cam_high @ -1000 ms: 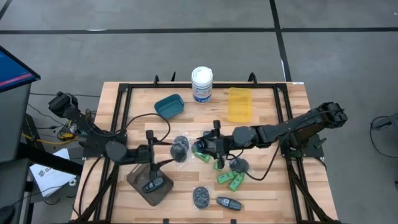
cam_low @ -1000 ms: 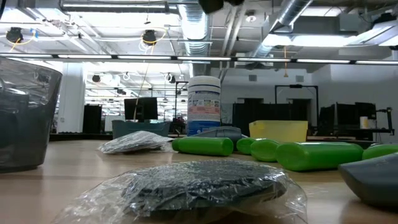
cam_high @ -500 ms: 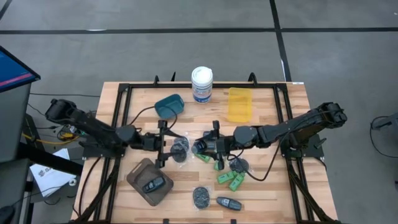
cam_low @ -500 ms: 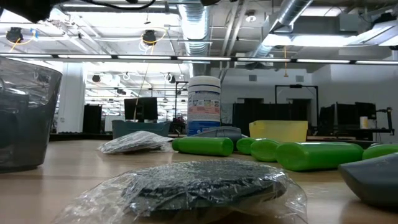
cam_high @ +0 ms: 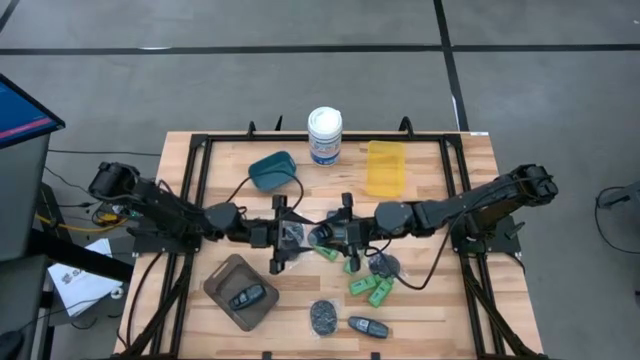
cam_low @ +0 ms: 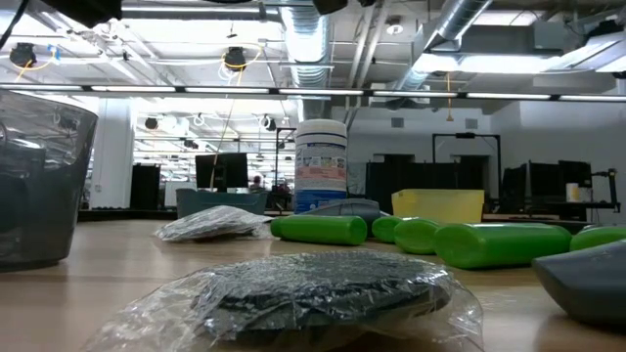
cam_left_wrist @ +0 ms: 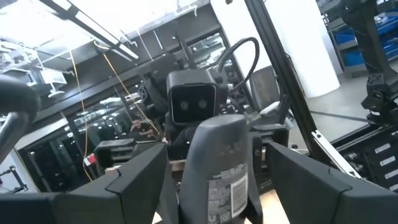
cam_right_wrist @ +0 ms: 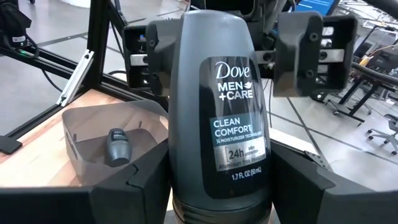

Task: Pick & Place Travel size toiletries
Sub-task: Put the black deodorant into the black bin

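Note:
My right gripper [cam_high: 326,237] is shut on a dark grey oblong mini bottle [cam_right_wrist: 219,106] above the middle of the table. My left gripper [cam_high: 297,236] is open, and its fingers [cam_right_wrist: 148,55] stand on either side of the bottle's free rounded end [cam_left_wrist: 219,134] without touching it. A grey-brown container [cam_high: 240,293] at the near left holds another dark mini bottle [cam_right_wrist: 118,147]. Green mini bottles [cam_high: 366,289], wrapped round dark pieces [cam_high: 323,317] and one more dark bottle [cam_high: 368,326] lie on the table. My right gripper pinches the dark grey bottle between its two fingers at the end below the label [cam_right_wrist: 219,186]. The fingers come level from the table's right and lie along the bottle. The bottle sticks out toward the table's left, lifted clear of the table.
A tall white canister [cam_high: 325,134], a teal container [cam_high: 272,170] and a yellow container [cam_high: 386,167] stand at the far side. A wrapped piece [cam_high: 290,240] and a green bottle [cam_high: 326,251] lie under the two grippers. Black frame rails run along the table's edges.
My left gripper has gone from above the grey-brown container toward the table's right and a little toward its far edge, up to the bottle held by my right gripper. Its open fingers now stand around the bottle's free end.

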### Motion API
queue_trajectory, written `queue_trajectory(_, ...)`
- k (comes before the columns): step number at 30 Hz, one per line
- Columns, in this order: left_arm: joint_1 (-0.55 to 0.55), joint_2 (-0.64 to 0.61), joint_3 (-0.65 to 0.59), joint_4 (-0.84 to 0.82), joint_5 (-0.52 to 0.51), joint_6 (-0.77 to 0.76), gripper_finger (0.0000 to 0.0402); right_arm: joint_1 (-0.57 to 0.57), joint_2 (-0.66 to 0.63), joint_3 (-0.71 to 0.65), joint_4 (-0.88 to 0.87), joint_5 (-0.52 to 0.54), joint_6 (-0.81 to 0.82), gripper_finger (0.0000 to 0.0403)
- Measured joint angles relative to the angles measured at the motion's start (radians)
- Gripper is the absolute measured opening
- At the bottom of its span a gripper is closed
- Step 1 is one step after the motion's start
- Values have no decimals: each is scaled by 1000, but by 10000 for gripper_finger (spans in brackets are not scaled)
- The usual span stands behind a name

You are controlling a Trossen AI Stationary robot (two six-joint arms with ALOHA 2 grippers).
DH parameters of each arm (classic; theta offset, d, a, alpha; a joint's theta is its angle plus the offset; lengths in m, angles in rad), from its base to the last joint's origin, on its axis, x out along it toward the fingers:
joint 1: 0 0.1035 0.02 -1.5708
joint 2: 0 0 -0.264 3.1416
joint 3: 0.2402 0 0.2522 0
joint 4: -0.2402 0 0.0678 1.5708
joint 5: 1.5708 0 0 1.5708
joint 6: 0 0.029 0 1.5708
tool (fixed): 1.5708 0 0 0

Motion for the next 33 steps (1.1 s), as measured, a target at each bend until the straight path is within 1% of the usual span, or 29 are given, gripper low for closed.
queue_trajectory(5, 11, 24, 0, -6, 5, -4, 271, 0, 0, 0, -2, 0, 0, 209)
queue_trajectory(12, 46, 56, 35, -6, 82, -41, 271, 0, 0, 0, -6, 0, 0, 209)
queue_trajectory(17, 45, 57, 39, -19, 89, -41, 268, 0, 0, 0, -14, 0, 0, 211)
queue_trajectory(26, 50, 57, 39, -37, 101, -41, 231, 0, 0, 1, -14, -6, 0, 211)
queue_trajectory(30, 60, 57, 39, -39, 136, -45, 219, 0, 0, 0, -14, -24, 0, 211)
queue_trajectory(33, 61, 57, 39, -40, 136, -45, 212, 0, 0, 1, -14, -24, 5, 211)
